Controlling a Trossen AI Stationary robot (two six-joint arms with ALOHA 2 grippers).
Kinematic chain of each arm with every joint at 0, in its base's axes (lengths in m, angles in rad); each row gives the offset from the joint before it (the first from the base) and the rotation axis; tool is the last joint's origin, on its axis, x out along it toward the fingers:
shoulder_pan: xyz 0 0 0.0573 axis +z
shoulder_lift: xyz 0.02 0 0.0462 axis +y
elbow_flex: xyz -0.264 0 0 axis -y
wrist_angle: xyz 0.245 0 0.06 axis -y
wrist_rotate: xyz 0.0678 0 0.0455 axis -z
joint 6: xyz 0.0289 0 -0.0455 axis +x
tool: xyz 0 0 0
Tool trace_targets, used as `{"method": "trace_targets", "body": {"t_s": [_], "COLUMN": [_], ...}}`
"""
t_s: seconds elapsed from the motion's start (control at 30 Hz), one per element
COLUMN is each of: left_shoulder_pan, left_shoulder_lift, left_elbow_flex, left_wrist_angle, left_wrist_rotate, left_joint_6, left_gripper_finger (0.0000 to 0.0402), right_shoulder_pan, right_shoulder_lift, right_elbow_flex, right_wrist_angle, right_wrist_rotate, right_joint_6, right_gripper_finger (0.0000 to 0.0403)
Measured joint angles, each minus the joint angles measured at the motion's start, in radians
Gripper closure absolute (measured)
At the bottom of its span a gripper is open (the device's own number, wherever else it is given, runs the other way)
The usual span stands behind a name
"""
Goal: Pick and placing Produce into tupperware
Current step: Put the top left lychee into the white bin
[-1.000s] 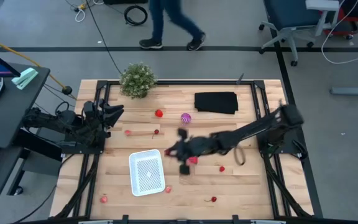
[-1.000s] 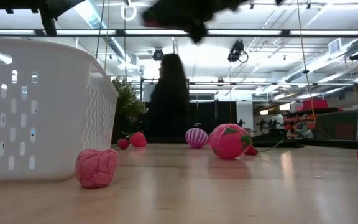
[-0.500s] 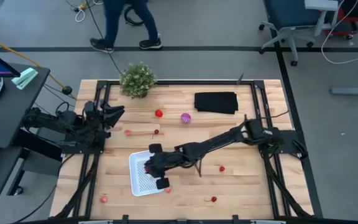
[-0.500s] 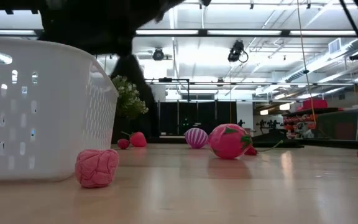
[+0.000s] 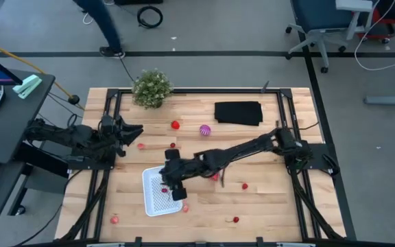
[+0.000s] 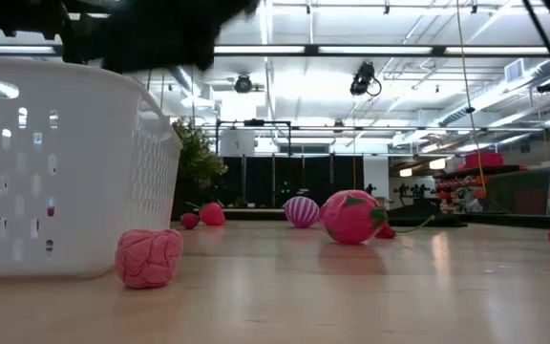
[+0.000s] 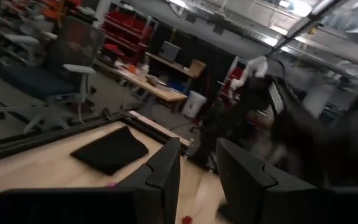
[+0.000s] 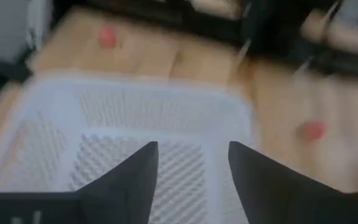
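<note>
I have the right gripper stretched across the table and hovering over the white tub, near its inner edge. In the right wrist view its two fingers stand spread with nothing between them, the tub's mesh floor showing through the gap. A small red piece lies inside the tub, just beside the gripper. The rest of the produce is scattered on the wood: a red berry and the magenta ball near the black cloth, and a pink piece touching the tub's outer wall. The left gripper is moving down at the table's left edge, fingers parted and empty.
</note>
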Motion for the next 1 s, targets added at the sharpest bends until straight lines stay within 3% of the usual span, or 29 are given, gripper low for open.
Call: {"method": "trace_targets", "body": {"t_s": [0.1, 0.27, 0.53, 0.7, 0.83, 1.0], "left_shoulder_pan": [0.0, 0.0, 0.0, -0.001, -0.001, 0.0], "left_shoulder_lift": [0.009, 0.021, 0.021, 0.03, 0.078, 0.19], "left_elbow_flex": [0.001, 0.0, 0.0, -0.001, -0.001, -0.002], "left_wrist_angle": [-0.093, -0.391, -0.741, -0.753, -0.788, -0.884], "left_wrist_rotate": [0.055, 0.133, 0.163, 0.216, 0.167, 0.062], "left_joint_6": [-0.076, -0.245, -0.195, -0.204, -0.255, -0.441], "left_gripper_finger": [0.029, 0.0289, 0.029, 0.0282, 0.0276, 0.0274], "right_shoulder_pan": [-0.002, -0.023, -0.025, -0.021, -0.02, -0.02], "right_shoulder_lift": [-0.082, -0.192, -0.246, -0.236, -0.224, -0.226], "right_elbow_flex": [0.002, 0.001, 0.0, 0.0, 0.0, 0.0], "right_wrist_angle": [-0.079, -0.302, -0.605, -0.625, -0.622, -0.62], "right_wrist_rotate": [0.003, 0.004, 0.01, 0.02, 0.021, 0.021], "right_joint_6": [-0.008, 0.029, 0.185, 0.201, 0.212, 0.212], "right_gripper_finger": [0.0193, 0.0196, 0.0198, 0.0199, 0.0201, 0.0201]}}
